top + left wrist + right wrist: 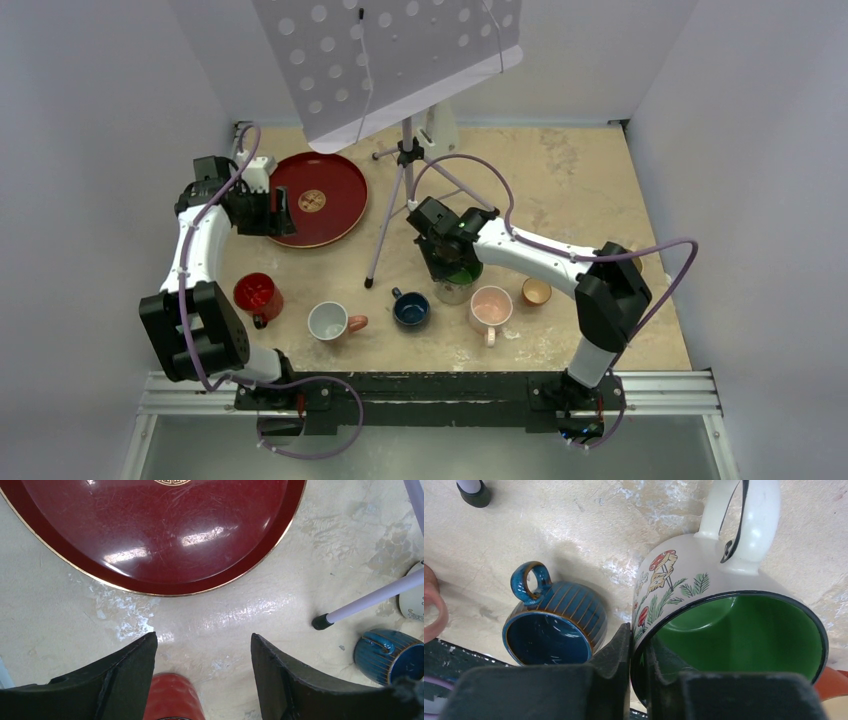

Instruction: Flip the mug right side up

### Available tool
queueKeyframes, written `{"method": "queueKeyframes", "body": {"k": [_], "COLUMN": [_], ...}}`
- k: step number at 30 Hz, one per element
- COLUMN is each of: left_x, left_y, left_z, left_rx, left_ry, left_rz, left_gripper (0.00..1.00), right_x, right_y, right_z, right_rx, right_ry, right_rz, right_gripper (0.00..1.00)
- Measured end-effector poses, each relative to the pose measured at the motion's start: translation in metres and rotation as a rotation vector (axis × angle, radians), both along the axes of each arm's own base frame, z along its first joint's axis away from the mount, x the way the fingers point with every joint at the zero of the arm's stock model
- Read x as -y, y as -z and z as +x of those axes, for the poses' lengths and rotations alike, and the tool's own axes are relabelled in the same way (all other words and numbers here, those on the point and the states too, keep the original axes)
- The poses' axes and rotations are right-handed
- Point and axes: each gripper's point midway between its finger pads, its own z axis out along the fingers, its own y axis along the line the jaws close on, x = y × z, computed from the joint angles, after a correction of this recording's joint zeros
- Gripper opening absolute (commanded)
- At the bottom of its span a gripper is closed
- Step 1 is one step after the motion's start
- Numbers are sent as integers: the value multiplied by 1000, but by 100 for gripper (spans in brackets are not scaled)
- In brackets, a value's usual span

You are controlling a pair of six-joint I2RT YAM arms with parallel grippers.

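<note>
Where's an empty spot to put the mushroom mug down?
The biggest bare patch of table for the mushroom mug is the far right corner, past the stand. A smaller strip lies between the red tray and the mugs. The near row is crowded: red mug, white mug, blue mug, pink mug, orange cup.

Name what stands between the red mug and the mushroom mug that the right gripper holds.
Two mugs, in the top external view: from the red mug, a white mug with a pinkish handle, then a blue mug beside the mushroom mug.
</note>
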Motion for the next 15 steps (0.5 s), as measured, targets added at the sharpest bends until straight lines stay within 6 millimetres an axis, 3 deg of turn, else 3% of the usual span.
{"method": "queueKeyframes", "body": {"k": [2, 4, 9, 11, 15], "left_x": [0, 0, 2, 7, 24], "left_y": [-2, -5, -14, -17, -26], "left_z": [0, 0, 1, 2, 3], "left_rx": [8, 18, 54, 71, 110], "left_ry": [0, 1, 16, 41, 105], "left_rz": [3, 6, 20, 30, 47], "left_gripper": [72, 72, 72, 72, 73], "right_x": [-1, -2, -9, -10, 4], "right_y": [0, -2, -20, -33, -82], "right_z": [0, 3, 14, 21, 44], "right_rx": [1, 14, 65, 99, 223], "right_ry": [3, 8, 16, 27, 95], "right_rz": [4, 9, 38, 60, 166], "right_gripper": [50, 64, 81, 83, 84]}}
